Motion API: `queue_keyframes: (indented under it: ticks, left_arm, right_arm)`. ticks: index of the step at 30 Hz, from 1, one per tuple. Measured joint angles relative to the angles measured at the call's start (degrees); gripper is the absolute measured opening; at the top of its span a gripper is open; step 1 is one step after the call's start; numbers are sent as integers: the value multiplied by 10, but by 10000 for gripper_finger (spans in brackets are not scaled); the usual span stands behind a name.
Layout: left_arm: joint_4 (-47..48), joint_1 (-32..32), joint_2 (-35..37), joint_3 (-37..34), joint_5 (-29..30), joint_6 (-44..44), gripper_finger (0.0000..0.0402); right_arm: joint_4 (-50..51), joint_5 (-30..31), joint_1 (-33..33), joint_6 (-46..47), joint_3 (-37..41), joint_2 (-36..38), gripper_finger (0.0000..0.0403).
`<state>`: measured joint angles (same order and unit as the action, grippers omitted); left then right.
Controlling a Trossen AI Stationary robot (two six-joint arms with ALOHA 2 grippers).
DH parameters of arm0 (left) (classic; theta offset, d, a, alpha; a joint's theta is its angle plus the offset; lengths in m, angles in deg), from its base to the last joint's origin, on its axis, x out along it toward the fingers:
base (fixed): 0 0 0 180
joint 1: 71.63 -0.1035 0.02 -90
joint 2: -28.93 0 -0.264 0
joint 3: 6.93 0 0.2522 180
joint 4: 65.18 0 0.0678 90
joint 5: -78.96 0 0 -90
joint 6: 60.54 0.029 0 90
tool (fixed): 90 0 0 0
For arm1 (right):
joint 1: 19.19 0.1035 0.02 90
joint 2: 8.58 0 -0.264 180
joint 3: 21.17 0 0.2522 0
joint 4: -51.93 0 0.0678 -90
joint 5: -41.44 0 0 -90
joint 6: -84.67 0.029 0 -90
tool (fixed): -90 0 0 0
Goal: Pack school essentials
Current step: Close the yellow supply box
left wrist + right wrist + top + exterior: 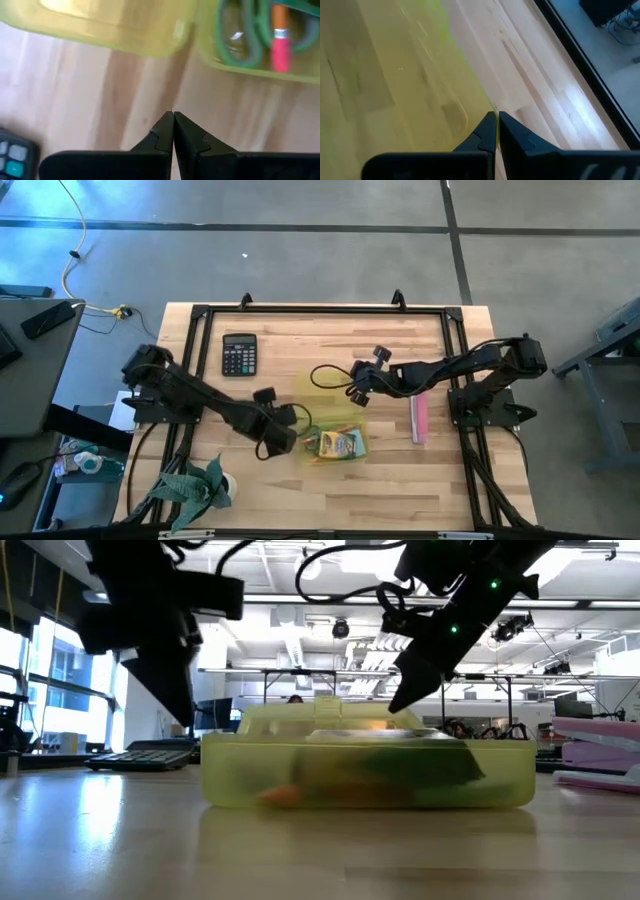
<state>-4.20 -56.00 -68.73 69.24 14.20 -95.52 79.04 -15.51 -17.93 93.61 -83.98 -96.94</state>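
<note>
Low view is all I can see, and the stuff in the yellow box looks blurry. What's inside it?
Observer: The left wrist view shows green-handled scissors lying in the case.
Operator: Is the box's lid open or closed?
Observer: Open. From above, the lid is tilted up off the table next to the filled half.
Operator: Are the robot's pinchers holding anything?
Observer: Yes. The left gripper and the right gripper are both shut, the left with nothing between its tips and the right holding the lid's edge.
</note>
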Motion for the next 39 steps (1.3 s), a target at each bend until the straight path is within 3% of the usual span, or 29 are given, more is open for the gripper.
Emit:
queue_keyframes:
  ticks: [19, 39]
  left_arm:
    - [6, -159, 0, 0, 20, 68, 0]
    - [-8, -371, 2, 0, -177, 243, 0]
  right_arm:
    - [23, 53, 47, 29, 0, 8, 4]
    - [32, 67, 56, 45, 0, 8, 4]
